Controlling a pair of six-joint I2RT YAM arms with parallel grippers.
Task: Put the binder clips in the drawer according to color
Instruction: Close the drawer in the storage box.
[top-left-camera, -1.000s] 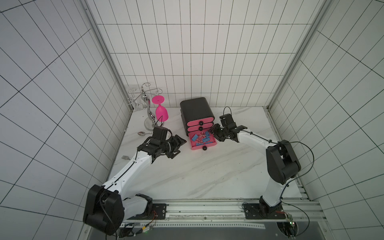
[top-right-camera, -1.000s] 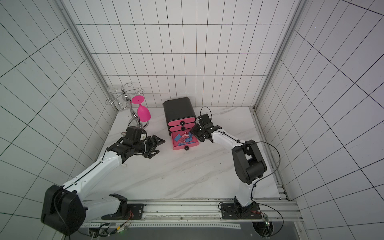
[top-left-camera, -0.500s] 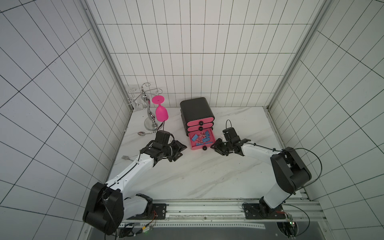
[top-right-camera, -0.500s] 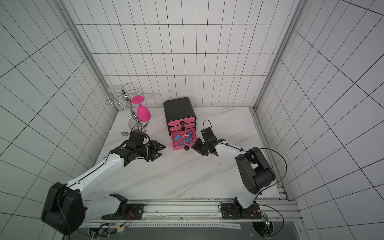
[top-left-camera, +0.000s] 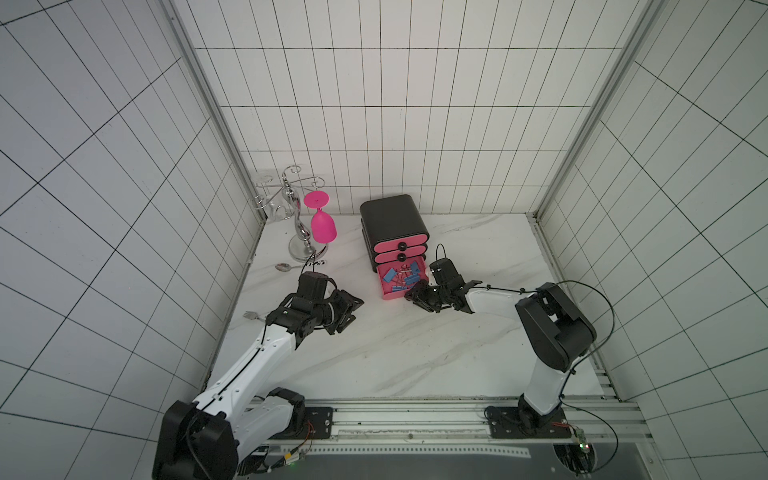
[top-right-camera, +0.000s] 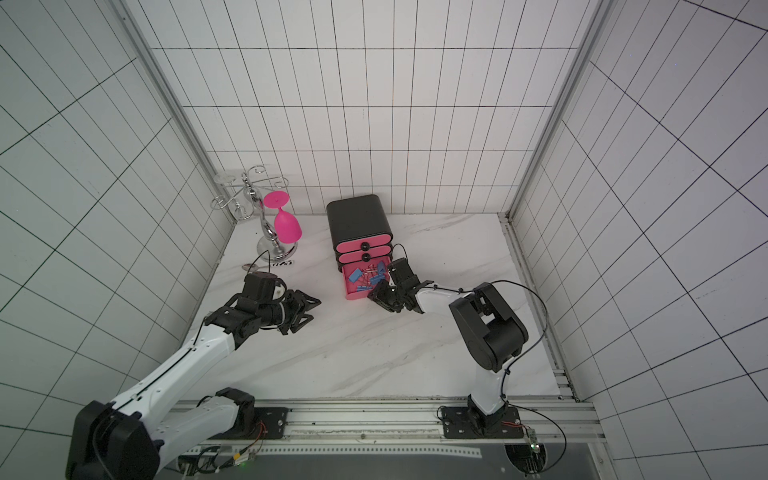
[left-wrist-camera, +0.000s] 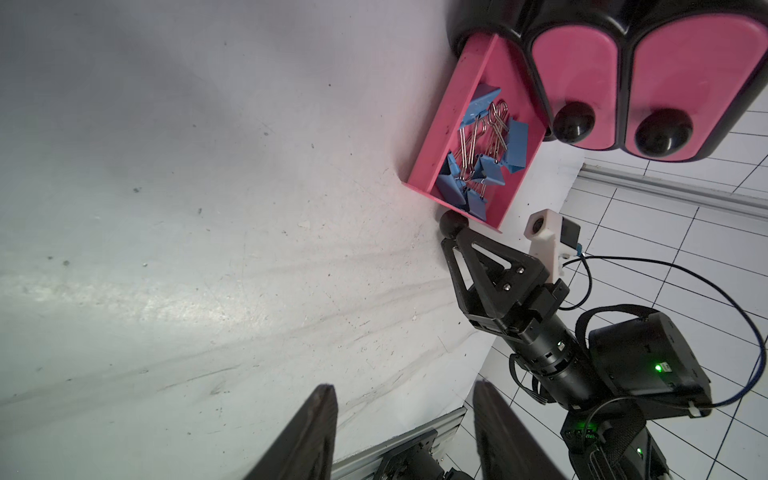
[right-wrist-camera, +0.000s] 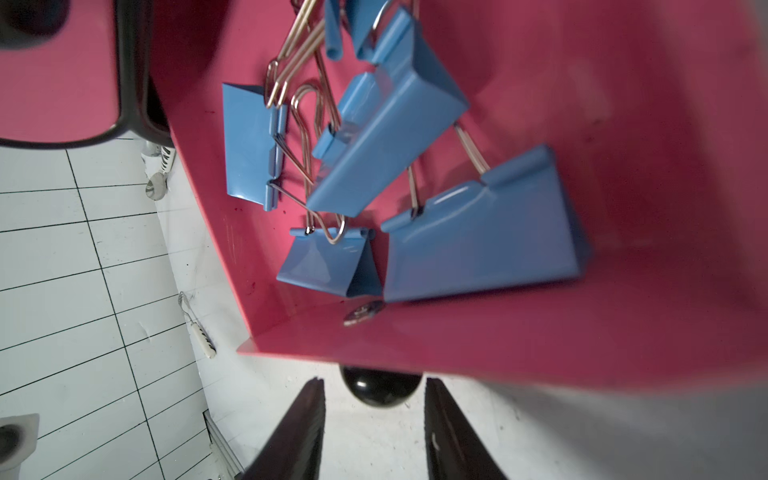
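Observation:
The drawer chest (top-left-camera: 392, 222) is black with three pink fronts, and its bottom drawer (top-left-camera: 384, 293) is pulled out onto the table. Several blue binder clips (top-left-camera: 401, 277) lie heaped inside it, plain in the right wrist view (right-wrist-camera: 478, 237). My right gripper (top-left-camera: 415, 297) sits at the drawer's front, open, with one finger on each side of the black knob (right-wrist-camera: 380, 388) and neither touching it. My left gripper (top-left-camera: 353, 309) hovers over bare table left of the drawer, open and empty (left-wrist-camera: 405, 388). Only blue clips show.
A chrome glass rack (top-left-camera: 301, 232) with a hanging pink goblet (top-left-camera: 323, 224) stands at the back left. A spoon (top-left-camera: 283, 267) and a fork (top-left-camera: 251, 316) lie by the left wall. The two upper drawer fronts (left-wrist-camera: 577, 83) are closed.
My right gripper has come from beside the open drawer round to its front, at the knob. The left gripper has drawn back a little from the drawer.

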